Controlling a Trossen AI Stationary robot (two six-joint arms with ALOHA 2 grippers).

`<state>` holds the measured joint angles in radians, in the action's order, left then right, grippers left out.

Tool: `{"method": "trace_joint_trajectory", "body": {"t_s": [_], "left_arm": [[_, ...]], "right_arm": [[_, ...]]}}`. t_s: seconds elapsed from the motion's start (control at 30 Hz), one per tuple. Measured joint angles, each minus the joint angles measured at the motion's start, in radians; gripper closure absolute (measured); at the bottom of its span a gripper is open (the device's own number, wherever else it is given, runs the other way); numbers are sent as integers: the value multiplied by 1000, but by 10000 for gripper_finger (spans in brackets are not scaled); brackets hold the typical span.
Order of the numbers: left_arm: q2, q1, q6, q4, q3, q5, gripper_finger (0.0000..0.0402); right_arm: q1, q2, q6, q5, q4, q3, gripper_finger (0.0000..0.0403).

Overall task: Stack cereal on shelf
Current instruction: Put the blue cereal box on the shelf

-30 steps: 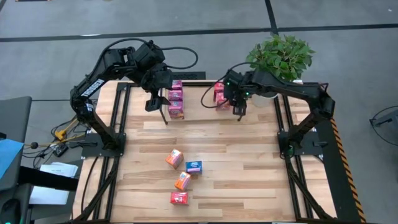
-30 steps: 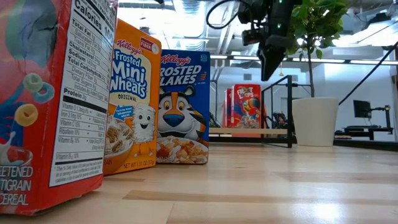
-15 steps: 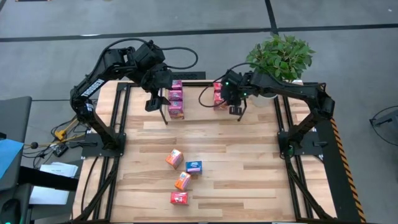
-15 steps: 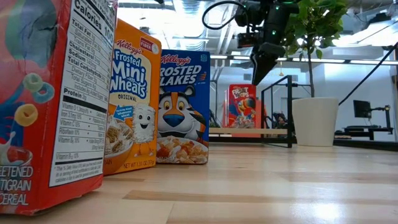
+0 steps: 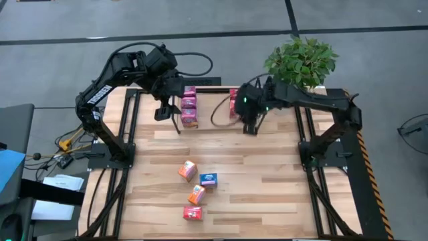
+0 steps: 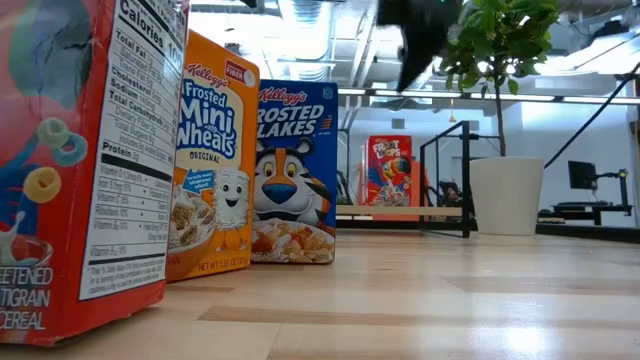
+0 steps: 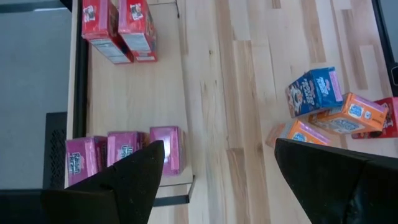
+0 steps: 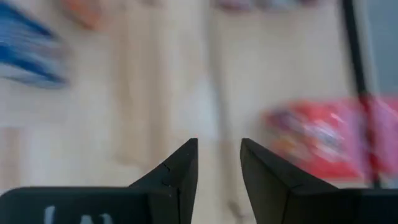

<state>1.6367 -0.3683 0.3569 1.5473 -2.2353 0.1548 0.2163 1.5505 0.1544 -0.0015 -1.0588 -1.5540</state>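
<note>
Cereal cartons (image 5: 195, 184) on wooden table (image 5: 267, 167), plant (image 5: 302, 60) perhaps behind

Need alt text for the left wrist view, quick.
Open left tool hangs over the table, holding nothing. Below it three pink boxes stand in a row, two red boxes farther along; blue and orange boxes lie loose on the wood.

Left gripper (image 5: 168, 112): hung just beside the pink cereal boxes (image 5: 189, 107), fingers spread, empty.
Right gripper (image 5: 249, 127): hovered beside the red cereal boxes (image 5: 234, 105), holding nothing.
Counter (image 5: 267, 181): carried four loose cartons near its front: orange (image 5: 187, 171), blue (image 5: 208, 179), orange (image 5: 196, 195), red (image 5: 192, 213).
Potted plant (image 5: 302, 60): stood at the far right corner.
</note>
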Motion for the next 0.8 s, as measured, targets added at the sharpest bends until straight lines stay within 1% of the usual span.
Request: {"method": "trace_joint_trajectory", "body": {"t_s": [0.1,0.13,0.2,0.27,0.3,0.33,0.43,0.6,0.67,0.73,0.8], "left_arm": [[0,0,-3,12,0,-1,105],[0,0,-7,13,0,-1,105],[0,0,-14,13,0,-1,105],[0,0,-15,16,0,-1,105],[0,0,-16,19,0,-1,105],[0,0,-19,20,0,-1,105],[0,0,-23,23,0,-1,105],[0,0,-27,24,0,-2,105],[-1,0,-27,23,0,-2,105],[-1,0,-20,24,0,-6,105],[-1,0,-17,23,0,-20,105]], "right_arm": [[-153,7,-31,-10,63,-17,250],[-207,13,-31,7,100,-17,248],[-300,24,-21,76,151,-15,241],[-370,50,9,130,224,-19,229],[-391,60,12,136,240,-17,220],[-408,73,2,137,249,-16,209],[-438,122,-97,133,325,-17,171],[-447,202,-155,72,384,-14,106],[-446,236,-172,62,470,-21,88],[-450,254,-185,60,457,-14,76],[-453,290,-215,58,511,-36,70]]}}
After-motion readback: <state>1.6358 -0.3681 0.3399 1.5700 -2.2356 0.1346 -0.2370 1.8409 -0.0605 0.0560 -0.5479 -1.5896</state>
